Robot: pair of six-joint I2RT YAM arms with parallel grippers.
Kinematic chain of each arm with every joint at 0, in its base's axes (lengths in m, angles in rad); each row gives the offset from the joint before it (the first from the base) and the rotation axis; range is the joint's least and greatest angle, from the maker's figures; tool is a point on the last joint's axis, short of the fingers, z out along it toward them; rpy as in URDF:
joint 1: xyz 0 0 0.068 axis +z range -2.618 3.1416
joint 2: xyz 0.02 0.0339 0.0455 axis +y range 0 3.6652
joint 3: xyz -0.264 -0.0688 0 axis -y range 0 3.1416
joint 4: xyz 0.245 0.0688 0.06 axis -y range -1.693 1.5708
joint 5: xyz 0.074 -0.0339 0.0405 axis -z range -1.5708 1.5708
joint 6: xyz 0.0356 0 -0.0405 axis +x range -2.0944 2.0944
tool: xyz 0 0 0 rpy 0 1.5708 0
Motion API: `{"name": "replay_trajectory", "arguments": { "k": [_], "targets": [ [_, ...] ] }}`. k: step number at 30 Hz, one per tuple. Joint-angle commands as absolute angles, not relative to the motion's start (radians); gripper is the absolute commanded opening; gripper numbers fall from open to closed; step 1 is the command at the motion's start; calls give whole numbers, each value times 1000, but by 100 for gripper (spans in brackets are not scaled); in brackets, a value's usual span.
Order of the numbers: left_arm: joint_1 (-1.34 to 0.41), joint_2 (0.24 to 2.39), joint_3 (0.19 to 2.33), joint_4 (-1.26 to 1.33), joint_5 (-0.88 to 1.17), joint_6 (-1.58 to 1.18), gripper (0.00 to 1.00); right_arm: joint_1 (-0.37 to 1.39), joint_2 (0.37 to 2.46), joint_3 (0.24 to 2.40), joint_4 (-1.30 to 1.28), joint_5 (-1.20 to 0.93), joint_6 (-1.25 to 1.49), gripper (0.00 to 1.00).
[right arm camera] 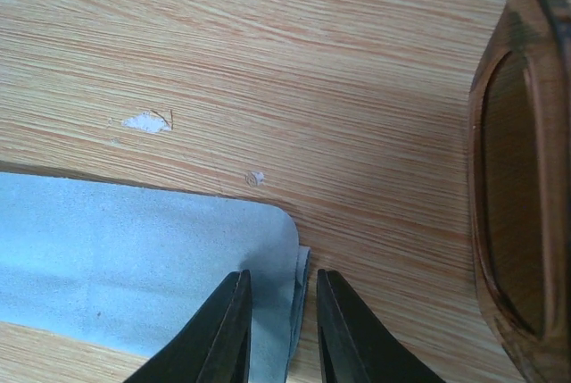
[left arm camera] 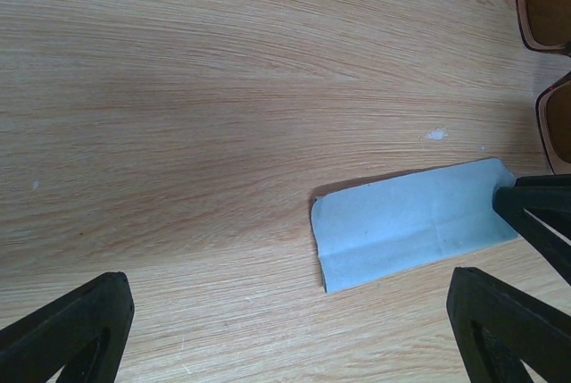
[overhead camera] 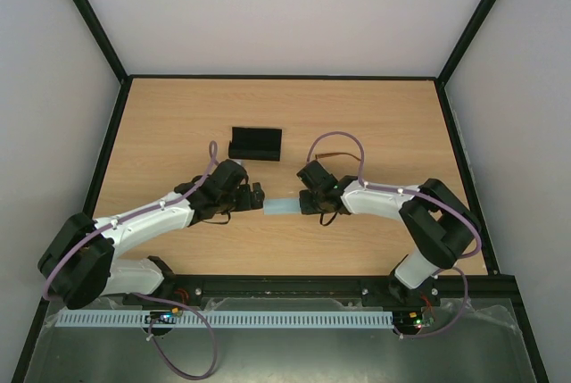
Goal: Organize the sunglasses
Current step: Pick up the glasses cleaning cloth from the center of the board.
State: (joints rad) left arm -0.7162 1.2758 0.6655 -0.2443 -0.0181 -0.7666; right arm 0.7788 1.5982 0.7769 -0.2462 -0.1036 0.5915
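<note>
Sunglasses (overhead camera: 335, 157) lie on the tabletop (overhead camera: 393, 124) right of centre. In the top view, you see only a thin brown temple arm beyond the right wrist. A black case (overhead camera: 256, 143) sits further back, well apart from the light blue cloth (overhead camera: 284, 207). The cloth lies flat between the left claw (overhead camera: 261, 198) and the right claw (overhead camera: 302, 206).

In the left wrist view, the left claw (left arm camera: 287, 294) stands wide apart and holds nothing. The cloth (left arm camera: 410, 222) lies ahead of it, with the right claw's fingers (left arm camera: 535, 209) at its far end. Both brown-tinted lenses of the sunglasses (left arm camera: 546, 4) show at the upper right edge, near the cloth but not touching it.

In the right wrist view, the right claw (right arm camera: 284, 289) is nearly together, with a narrow gap left. The rumpled edge of the cloth (right arm camera: 134, 258) sits in that gap, not visibly clamped. The sunglasses (right arm camera: 517, 178) rest just beside it on the right, on bare wood.
</note>
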Motion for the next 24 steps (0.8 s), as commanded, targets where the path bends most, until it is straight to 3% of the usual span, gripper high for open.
{"name": "replay_trajectory", "arguments": {
  "k": [1, 17, 24],
  "targets": [
    [-706, 1258, 640, -231, -6, -755, 99, 796, 1646, 764, -307, -80, 609, 23],
    [-697, 1245, 620, -221, 4, -753, 99, 814, 1651, 747, -293, -102, 629, 18],
    [-695, 1251, 626, -221, 13, -752, 99, 813, 1654, 745, -276, -121, 630, 7]
  ]
}}
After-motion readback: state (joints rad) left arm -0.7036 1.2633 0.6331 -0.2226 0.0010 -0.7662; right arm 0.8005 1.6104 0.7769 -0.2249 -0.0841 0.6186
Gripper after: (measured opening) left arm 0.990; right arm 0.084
